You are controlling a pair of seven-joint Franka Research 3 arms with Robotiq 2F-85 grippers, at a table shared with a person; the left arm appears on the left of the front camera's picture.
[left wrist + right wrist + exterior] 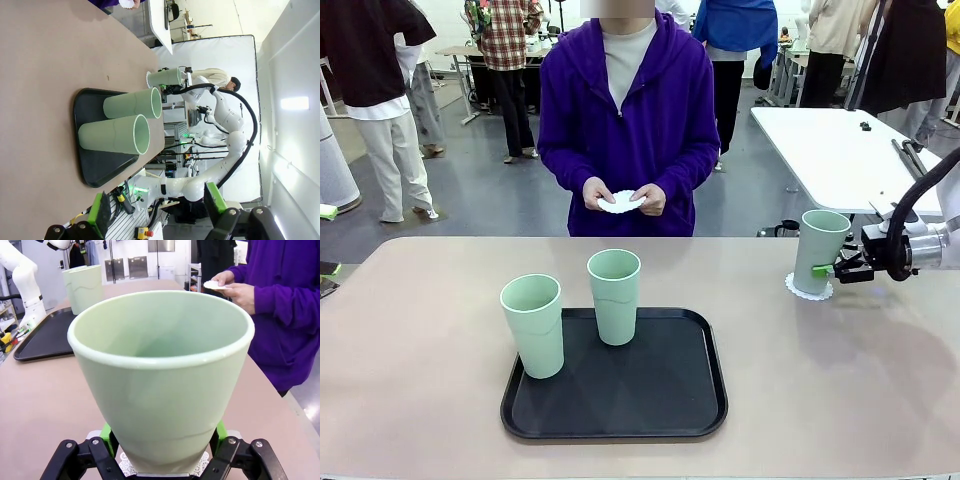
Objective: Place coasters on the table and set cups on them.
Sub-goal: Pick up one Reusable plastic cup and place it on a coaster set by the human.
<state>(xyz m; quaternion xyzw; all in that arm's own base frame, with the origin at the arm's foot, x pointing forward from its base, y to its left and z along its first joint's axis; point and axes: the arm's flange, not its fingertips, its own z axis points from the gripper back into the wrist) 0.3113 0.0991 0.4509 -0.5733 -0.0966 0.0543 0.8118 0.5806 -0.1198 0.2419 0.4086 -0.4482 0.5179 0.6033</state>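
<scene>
Front view: a cup (pixel 820 243) stands on its coaster (pixel 808 291) on the table (pixel 420 330), the right gripper (pixel 825 269) around its base; left wrist view: the left gripper (pixel 156 201) gapes empty; right wrist view: the pads (pixel 106 434) flank the cup, I cannot tell whether they press it, so next comes a clean release and straight retreat

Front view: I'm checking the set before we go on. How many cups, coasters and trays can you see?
Cups: 3
Coasters: 2 seen, maybe more stacked in the person's hands
Tray: 1
Total: 6
</scene>
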